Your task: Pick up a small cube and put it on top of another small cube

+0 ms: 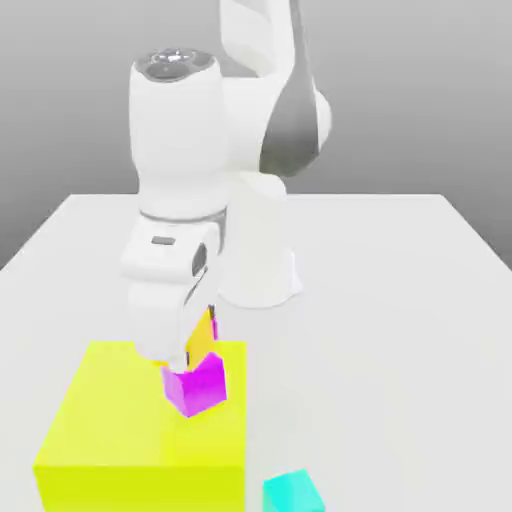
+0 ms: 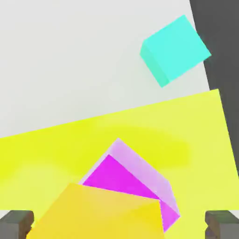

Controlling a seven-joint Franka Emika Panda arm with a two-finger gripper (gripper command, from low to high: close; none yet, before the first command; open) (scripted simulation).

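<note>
My arm (image 1: 240, 130) is white with a grey joint cover, folded forward and down from its base (image 1: 262, 255) at the back. Wrist section points straight down, hand tilted slightly toward the exterior view's left. My gripper (image 1: 196, 350) hangs low, just over the big yellow block. The orange cube (image 1: 203, 335) sits between my fingers, resting on the magenta one, tilted a little. In the hand view my two dark fingertips (image 2: 16, 223) show at the lower corners, well apart, with the orange cube's face filling only part of the space between them. Can't tell from either view how tight the fingers press its sides.
</note>
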